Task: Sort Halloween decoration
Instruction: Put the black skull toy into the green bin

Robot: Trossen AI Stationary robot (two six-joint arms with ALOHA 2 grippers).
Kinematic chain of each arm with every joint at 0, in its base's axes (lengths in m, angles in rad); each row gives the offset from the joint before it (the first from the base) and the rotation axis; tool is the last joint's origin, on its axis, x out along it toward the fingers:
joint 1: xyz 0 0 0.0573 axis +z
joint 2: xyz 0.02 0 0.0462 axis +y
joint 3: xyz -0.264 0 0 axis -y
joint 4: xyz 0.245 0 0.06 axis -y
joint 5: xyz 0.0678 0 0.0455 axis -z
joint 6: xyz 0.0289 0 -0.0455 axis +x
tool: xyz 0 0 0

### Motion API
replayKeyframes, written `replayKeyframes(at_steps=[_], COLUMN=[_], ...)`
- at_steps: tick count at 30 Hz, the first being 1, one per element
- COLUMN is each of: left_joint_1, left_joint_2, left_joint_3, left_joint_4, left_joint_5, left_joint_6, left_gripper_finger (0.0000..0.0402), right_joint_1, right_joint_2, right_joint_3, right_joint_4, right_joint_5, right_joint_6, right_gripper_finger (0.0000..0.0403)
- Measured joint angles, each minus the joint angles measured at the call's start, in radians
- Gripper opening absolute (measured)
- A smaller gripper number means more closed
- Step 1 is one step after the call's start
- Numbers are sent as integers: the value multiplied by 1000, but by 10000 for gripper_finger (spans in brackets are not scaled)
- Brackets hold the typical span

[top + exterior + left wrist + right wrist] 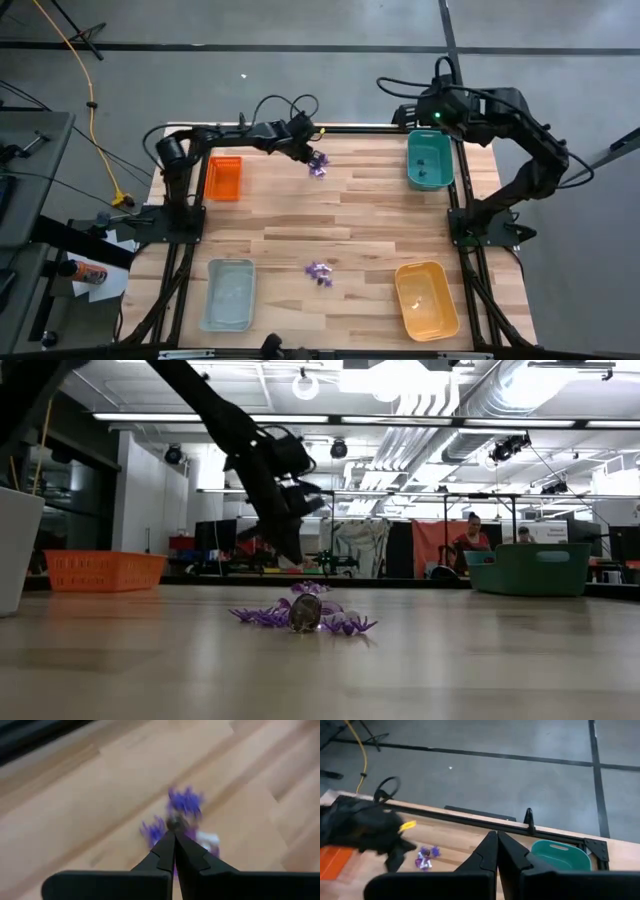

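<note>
Right now my left gripper hangs at the far edge of the pale wooden slatted table, and the far cluster of tiny purple and whitish Halloween decoration pieces lies just ahead of and below its fingertips, slightly toward the near side. In the left wrist view that cluster sits straight past the tips, spread loosely with no clear long axis. Both fingers are pressed together with nothing between them, so I judge they must part before any pick. A second small cluster lies well apart, toward the table's near edge. My right gripper waits above the teal rectangular plastic tray, fingers also together and empty, farther from either cluster.
</note>
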State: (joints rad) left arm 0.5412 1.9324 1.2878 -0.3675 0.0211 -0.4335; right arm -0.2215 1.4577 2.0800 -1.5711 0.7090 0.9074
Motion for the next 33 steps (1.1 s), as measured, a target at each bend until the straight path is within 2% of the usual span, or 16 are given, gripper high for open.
replayKeyframes(at_steps=[6,12,33], left_joint_1=[17,8,-32], left_joint_2=[103,155,167], left_joint_3=[90,109,109], left_joint_4=[-48,-70,-39], left_joint_5=[0,-1,-87], left_joint_6=[-2,-24,-44], left_gripper_finger=[0,0,0], right_joint_1=[28,34,34], right_joint_2=[24,28,28], right_joint_3=[-1,-1,-1], right_joint_4=[0,0,0], right_joint_5=[-3,-3,-6], right_joint_6=[-34,-35,-78], right_gripper_finger=[0,0,0])
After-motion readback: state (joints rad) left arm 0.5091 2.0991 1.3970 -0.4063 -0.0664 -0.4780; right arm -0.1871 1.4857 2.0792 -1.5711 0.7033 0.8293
